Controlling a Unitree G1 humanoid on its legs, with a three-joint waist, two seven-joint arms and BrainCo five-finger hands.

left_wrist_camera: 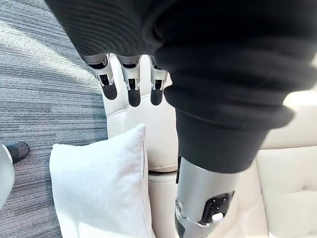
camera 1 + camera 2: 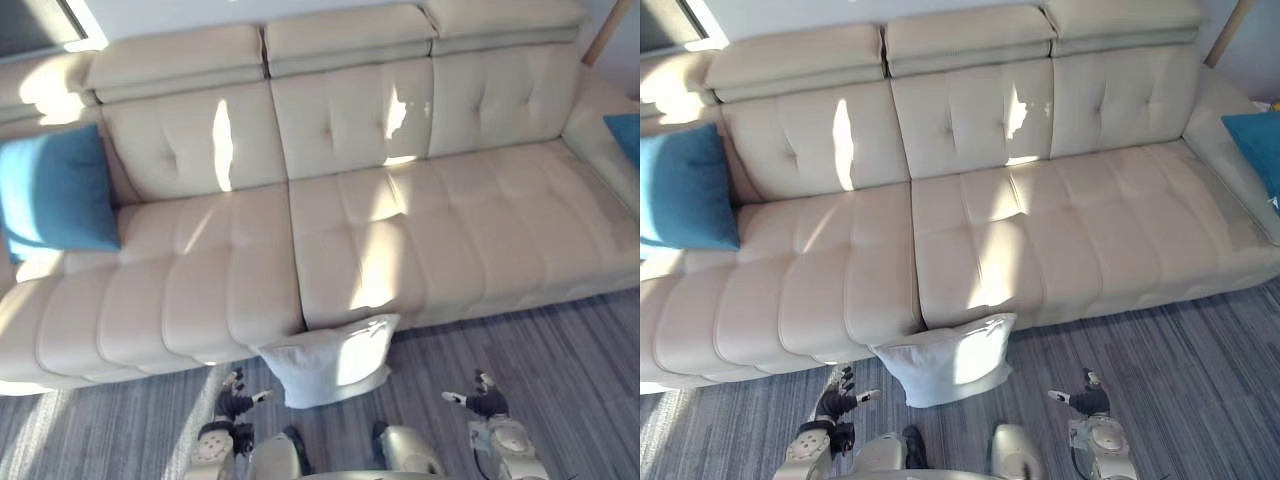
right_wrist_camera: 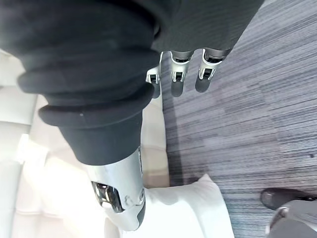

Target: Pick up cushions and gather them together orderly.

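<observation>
The white cushion [image 2: 330, 360] stands on the floor [image 2: 560, 350], leaning against the sofa [image 2: 400, 230] front. It sits between the left hand [image 2: 235, 402] and right hand [image 2: 487, 400], both empty with fingers loosely spread and apart from it. Pinched by one corner, the soft cushion would likely sag and slip free. There are three cushions: this white one, a left blue cushion [image 2: 55, 190] and a right blue cushion [image 2: 1255, 145] at the sofa's ends.
</observation>
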